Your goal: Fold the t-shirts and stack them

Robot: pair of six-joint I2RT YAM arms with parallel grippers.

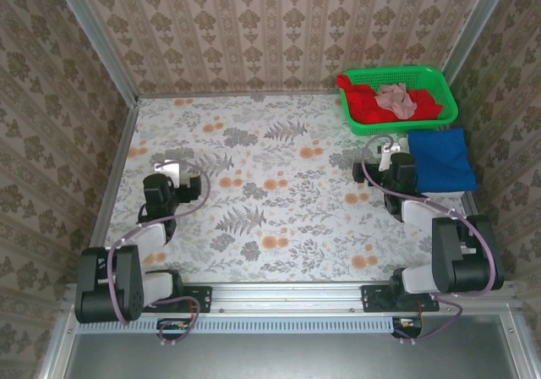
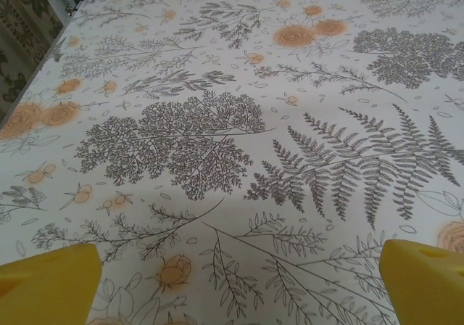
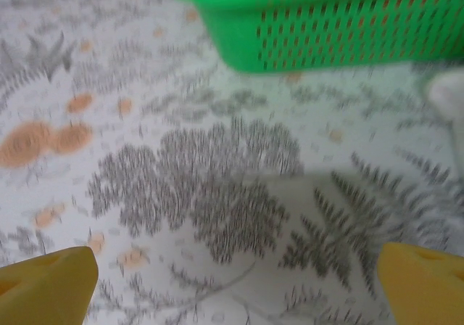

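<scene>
The royal-blue t-shirt [image 1: 440,161] lies folded flat on the table near the right wall, just in front of the basket. A crumpled pale pinkish-cream cloth [image 1: 396,100] rests in the basket on top of red cloth [image 1: 365,101]. My right gripper [image 1: 387,151] [image 3: 235,289] hovers just left of the blue shirt, open, with bare table between its yellow fingertips [image 3: 47,281]. My left gripper [image 1: 172,170] [image 2: 239,289] is over the left side of the table, open and holding nothing, its yellow fingertips [image 2: 51,281] far apart.
The green lattice basket [image 1: 439,87] [image 3: 326,27] stands at the back right corner. A floral tablecloth [image 1: 270,193] covers the table, with patterned walls on three sides. A metal rail [image 1: 287,293] runs along the near edge between the arm bases.
</scene>
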